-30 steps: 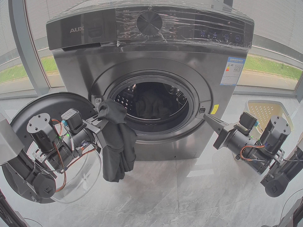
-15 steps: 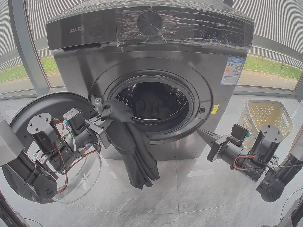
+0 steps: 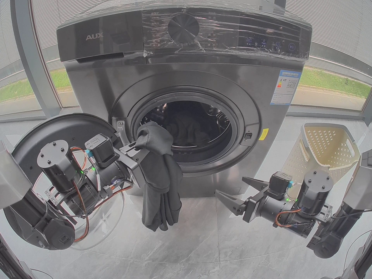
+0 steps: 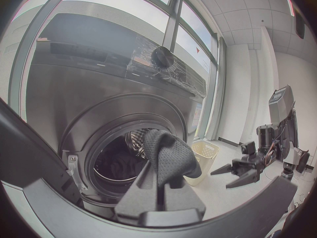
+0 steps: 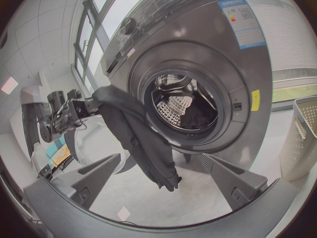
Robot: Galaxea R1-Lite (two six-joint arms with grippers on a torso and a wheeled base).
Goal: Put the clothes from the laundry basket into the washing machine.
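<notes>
Hanging from the left gripper (image 3: 140, 152), a dark garment (image 3: 159, 183) is seen just in front of the left rim of the round opening of the washing machine (image 3: 186, 74), outside the drum (image 3: 193, 130). The upper end of the cloth is pinched between the left fingers, which are pressed together on it, and the rest is draped straight down in long folds. Other dark clothes (image 3: 186, 126) are seen deep inside the drum. The machine door (image 3: 58, 126) is swung fully open to the left, behind the left arm. The right gripper (image 3: 232, 188) is held low before the lower right part of the machine, its fingers spread wide with nothing between them. A cream laundry basket (image 3: 329, 144) is placed on the floor beside the right side of the machine, behind the right arm
</notes>
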